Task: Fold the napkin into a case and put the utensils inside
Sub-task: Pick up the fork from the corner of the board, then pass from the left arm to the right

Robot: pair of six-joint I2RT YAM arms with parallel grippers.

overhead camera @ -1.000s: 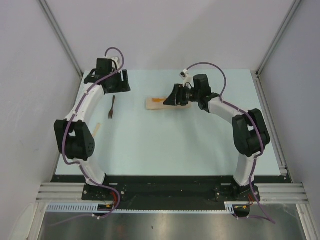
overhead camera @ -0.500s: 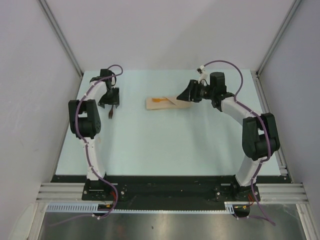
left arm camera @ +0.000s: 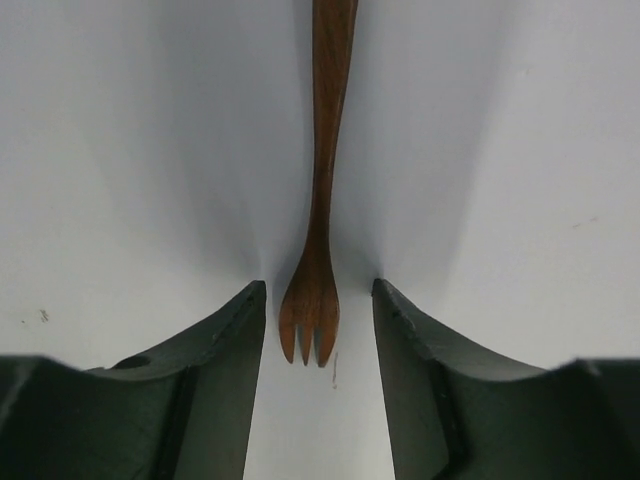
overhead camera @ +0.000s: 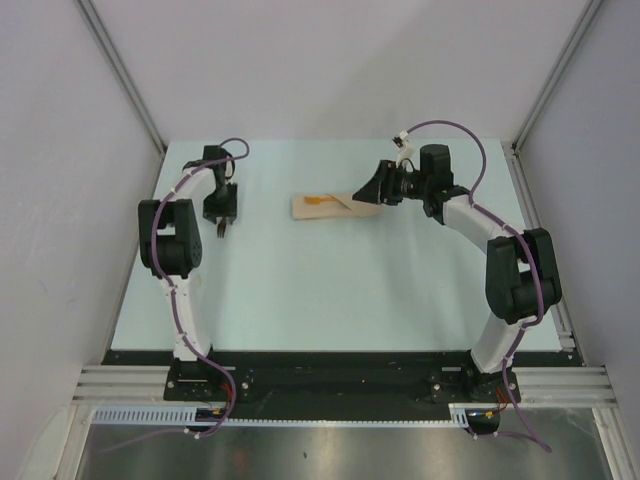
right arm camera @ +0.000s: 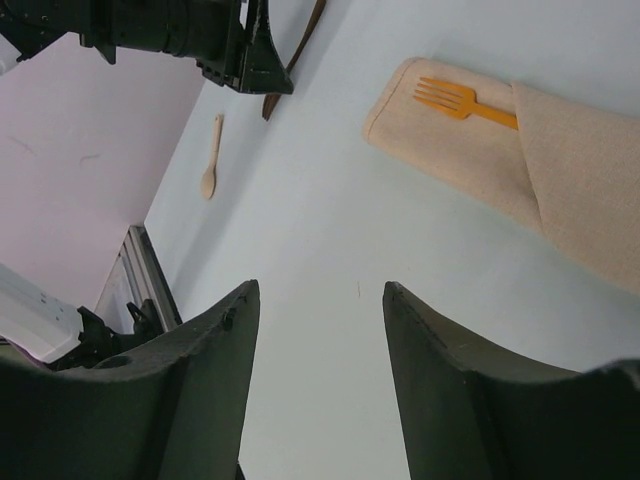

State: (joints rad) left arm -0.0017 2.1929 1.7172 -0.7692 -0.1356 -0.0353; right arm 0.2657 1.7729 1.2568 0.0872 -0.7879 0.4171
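Note:
The beige-tan case (overhead camera: 325, 206) lies at the table's middle back, with an orange fork (right arm camera: 463, 99) tucked in it, tines sticking out. It also shows in the right wrist view (right arm camera: 480, 160). A dark brown fork (left arm camera: 320, 200) lies on the table at the left, and its tines (overhead camera: 220, 230) sit between my left gripper's open fingers. My left gripper (left arm camera: 318, 292) stands low over it (overhead camera: 220, 212) without touching it. My right gripper (right arm camera: 320, 292) is open and empty, hovering at the case's right end (overhead camera: 360, 196). A pale wooden spoon (right arm camera: 209, 170) lies near the left arm.
Metal frame rails (overhead camera: 120, 80) and pale walls border the table on the left, right and back. The left arm's elbow (overhead camera: 165, 240) stands near the table's left edge. Black base rails (overhead camera: 330, 380) run along the near edge.
My left gripper has swung from the back left corner to over the dark fork, now straddling its tines. My right gripper has drawn back slightly to the right, to the case's right end.

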